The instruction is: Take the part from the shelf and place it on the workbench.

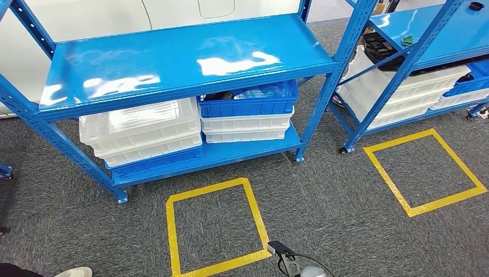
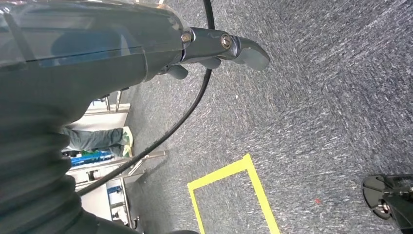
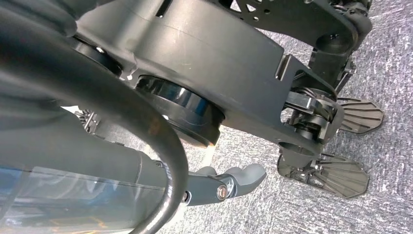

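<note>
Two blue shelf racks stand ahead in the head view. The near rack [image 1: 173, 57] has a bare glossy top board. Under it a blue bin [image 1: 248, 107] holds dark items and clear bags that I cannot make out. On the right rack [image 1: 438, 34] lie a small dark round part [image 1: 476, 6] and a green item [image 1: 407, 39]. My left hand [image 2: 214, 53] hangs over the carpet, thumb out, holding nothing. My right hand [image 3: 229, 183] hangs beside my leg, its thumb free and nothing in it; its fingers are hidden.
White trays [image 1: 144, 130] are stacked on the near rack's low board, more under the right rack [image 1: 403, 92]. Two yellow tape squares [image 1: 216, 228] [image 1: 427, 170] mark the grey carpet. A person's shoe [image 1: 72, 272] is at the lower left; another person's legs [image 2: 97, 139] stand behind me.
</note>
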`<act>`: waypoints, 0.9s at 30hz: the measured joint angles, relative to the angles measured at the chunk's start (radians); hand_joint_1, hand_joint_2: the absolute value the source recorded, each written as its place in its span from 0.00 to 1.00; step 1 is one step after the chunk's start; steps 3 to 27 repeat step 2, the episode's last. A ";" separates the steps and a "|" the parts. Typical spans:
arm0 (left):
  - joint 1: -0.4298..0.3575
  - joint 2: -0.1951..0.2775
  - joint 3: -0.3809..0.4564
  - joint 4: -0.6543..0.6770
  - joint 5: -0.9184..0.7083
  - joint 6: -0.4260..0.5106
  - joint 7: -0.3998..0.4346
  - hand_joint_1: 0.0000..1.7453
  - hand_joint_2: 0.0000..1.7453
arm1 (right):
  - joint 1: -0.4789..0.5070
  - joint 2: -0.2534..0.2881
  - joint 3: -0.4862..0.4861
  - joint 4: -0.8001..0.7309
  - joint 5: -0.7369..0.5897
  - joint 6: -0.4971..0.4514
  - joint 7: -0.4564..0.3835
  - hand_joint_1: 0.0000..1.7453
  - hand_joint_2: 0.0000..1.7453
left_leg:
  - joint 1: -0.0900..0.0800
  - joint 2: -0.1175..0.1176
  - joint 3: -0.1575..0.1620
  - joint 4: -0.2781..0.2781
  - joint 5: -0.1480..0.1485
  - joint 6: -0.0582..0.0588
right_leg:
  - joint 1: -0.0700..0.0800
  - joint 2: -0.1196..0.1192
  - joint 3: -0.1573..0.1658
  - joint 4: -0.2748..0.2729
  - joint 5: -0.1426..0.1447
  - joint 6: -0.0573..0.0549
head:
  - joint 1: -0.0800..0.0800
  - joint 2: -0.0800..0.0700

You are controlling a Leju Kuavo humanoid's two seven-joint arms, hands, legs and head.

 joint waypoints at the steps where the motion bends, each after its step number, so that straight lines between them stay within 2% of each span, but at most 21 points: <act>1: 0.000 0.000 0.000 0.000 0.000 0.000 0.000 0.00 1.00 | 0.000 0.000 0.001 0.000 0.004 0.001 0.001 0.00 1.00 | 0.000 0.000 0.000 0.000 0.000 0.000 | 0.000 0.000 0.000 0.000 0.000 0.000 | 0.000 0.000; 27: 0.000 0.000 0.000 0.000 0.001 0.001 0.000 0.00 1.00 | 0.001 0.000 0.002 0.001 0.007 0.001 0.001 0.00 1.00 | 0.000 0.000 0.000 0.000 0.000 0.000 | 0.000 0.000 0.000 0.000 0.000 0.000 | 0.000 0.000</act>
